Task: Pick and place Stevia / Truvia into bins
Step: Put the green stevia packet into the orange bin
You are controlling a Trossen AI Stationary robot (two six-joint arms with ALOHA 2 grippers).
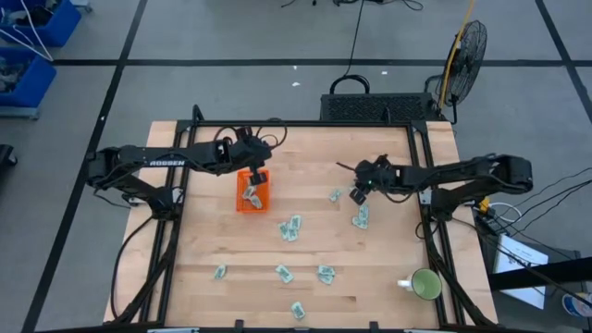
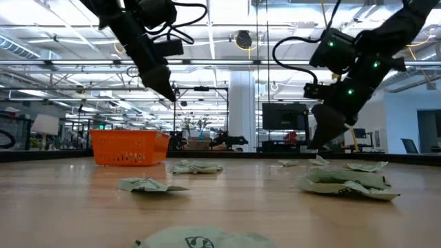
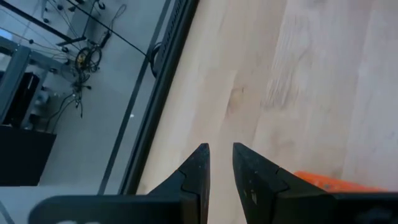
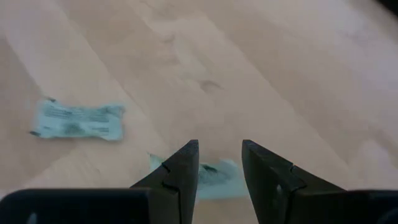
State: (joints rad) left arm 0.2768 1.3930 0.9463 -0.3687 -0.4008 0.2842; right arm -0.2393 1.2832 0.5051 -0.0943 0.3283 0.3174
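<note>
On wooden table point(image 1: 388, 277) — scattered sachets point(image 1: 289, 228) | orange bin point(image 1: 252, 191) | beyond — grey floor point(image 1: 231, 37)

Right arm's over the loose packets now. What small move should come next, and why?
Probably lower the right gripper straight down onto the sachet partly showing between its fingers. The fingers stand apart with nothing held, and the low view shows them still above the table. The left gripper sits over the orange bin, which already holds sachets.

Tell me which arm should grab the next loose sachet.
Right, probably. The right pincer hangs open directly over a sachet, while the left pincer sits over the orange bin, holding nothing.
</note>
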